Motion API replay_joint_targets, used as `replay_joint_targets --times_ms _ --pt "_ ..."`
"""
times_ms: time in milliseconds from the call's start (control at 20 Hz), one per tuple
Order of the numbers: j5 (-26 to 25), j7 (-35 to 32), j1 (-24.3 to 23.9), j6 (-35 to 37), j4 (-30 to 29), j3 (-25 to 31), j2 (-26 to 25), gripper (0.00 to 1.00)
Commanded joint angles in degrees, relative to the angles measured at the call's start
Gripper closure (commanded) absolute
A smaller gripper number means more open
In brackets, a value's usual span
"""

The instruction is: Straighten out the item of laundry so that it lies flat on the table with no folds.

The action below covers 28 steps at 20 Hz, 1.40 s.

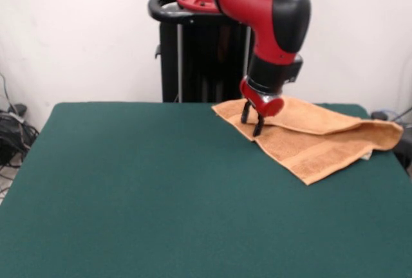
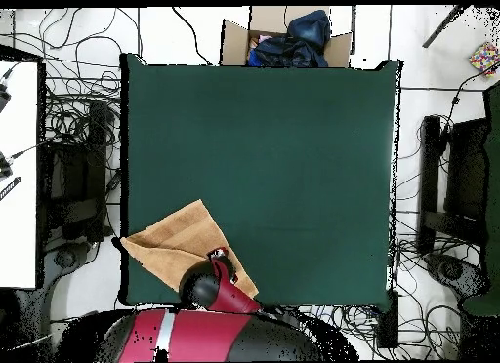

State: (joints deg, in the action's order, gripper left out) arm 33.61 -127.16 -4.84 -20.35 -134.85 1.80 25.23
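The item of laundry, an orange-tan towel, lies at the far right corner of the green table in the front view. Its top layer is folded over the lower one, and a woven band runs along the near edge. A bit of white shows under its right end. My gripper points down at the towel's left end, fingers apart, with the fingertips at the cloth surface near the fold's edge. In the overhead view the towel lies at the table's lower left corner, with the gripper at its right side.
The towel's outer end reaches the table's side edge. A cardboard box holding dark cloth stands past the far edge in the overhead view. Cables and black stands surround the table.
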Motion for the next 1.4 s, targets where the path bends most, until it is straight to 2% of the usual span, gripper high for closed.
replay_joint_targets --times_ms 50,400,1200,1400 --pt "1.21 -22.13 -2.45 -1.81 6.57 9.0 -1.98 0.0" --pt "-0.9 -22.84 -4.43 -3.07 5.86 10.25 -2.39 0.0" --pt "-3.72 -22.76 -4.68 -2.56 4.43 9.24 -1.58 0.0" --pt "-5.71 -23.56 -5.92 -3.97 3.74 9.54 -2.3 0.0"
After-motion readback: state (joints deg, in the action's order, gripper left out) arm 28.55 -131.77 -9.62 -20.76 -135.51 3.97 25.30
